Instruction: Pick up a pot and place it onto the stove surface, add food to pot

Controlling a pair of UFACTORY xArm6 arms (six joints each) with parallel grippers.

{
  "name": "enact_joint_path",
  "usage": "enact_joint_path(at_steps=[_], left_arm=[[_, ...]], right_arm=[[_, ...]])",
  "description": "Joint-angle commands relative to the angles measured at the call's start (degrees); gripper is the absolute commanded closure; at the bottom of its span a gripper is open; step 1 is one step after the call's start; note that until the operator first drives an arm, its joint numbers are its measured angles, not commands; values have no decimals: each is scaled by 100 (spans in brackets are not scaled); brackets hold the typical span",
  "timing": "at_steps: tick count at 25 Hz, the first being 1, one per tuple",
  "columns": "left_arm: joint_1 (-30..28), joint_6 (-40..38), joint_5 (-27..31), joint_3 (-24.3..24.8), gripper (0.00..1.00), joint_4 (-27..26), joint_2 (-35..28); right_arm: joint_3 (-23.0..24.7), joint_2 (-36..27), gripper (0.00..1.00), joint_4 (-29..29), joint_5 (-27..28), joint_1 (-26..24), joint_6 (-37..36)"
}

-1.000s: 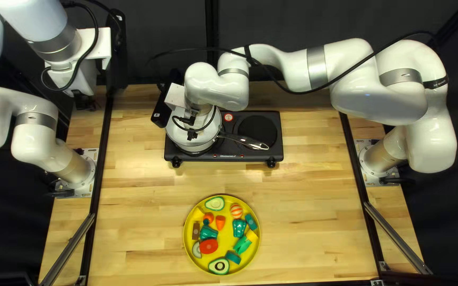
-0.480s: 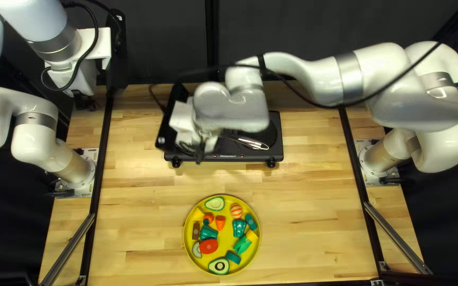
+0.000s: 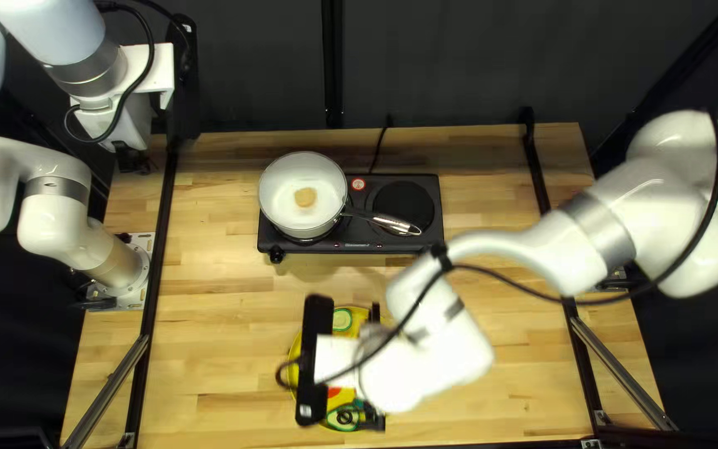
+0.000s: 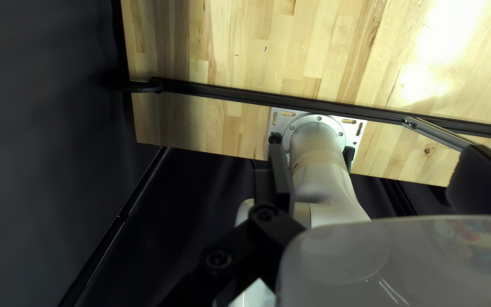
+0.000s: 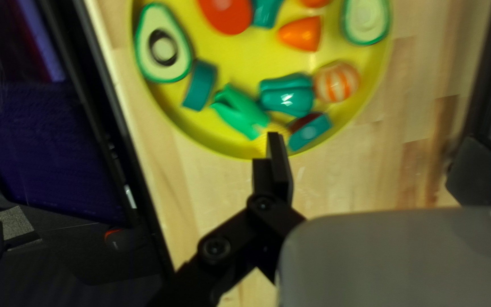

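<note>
Pot, pale inside with a metal handle, sits upright on the left cooking ring of a black two-ring stove. One small, beige, roundish piece of food lies inside it, near the middle. The handle points across the stove, toward the front of the bare second ring. Nearer the front of the wooden worktop, a round yellow plate lies partly hidden under the right hand. On the plate are an avocado half with its pit, a red round piece, a teal block, a green piece, a shiny teal pepper, an orange-and-white striped ball, an orange cone-shaped piece and a pale green slice. From its own wrist, the right hand appears over the plate's rim; how far open it is, or whether it has hold of anything, I cannot tell. The left hand is off at the worktop's far left, well apart from the stove. Seen from its own wrist, the left hand faces the left arm's base; its opening and hold I cannot tell. A dark curtain hangs behind everything.
</note>
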Motion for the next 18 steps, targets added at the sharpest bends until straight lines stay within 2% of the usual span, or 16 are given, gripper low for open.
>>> enact_joint_path(at_steps=[1,8,12,18], left_arm=[[0,0,0,0,0,0,0],[0,0,0,0,0,0,0],[0,0,0,0,0,0,0],[0,0,0,0,0,0,0]], right_arm=[[-296,480,0,99,-184,133,63],[-538,888,0,73,-363,184,196],[-858,1167,0,295,-344,137,-362],[-772,1112,0,372,-331,84,-553]])
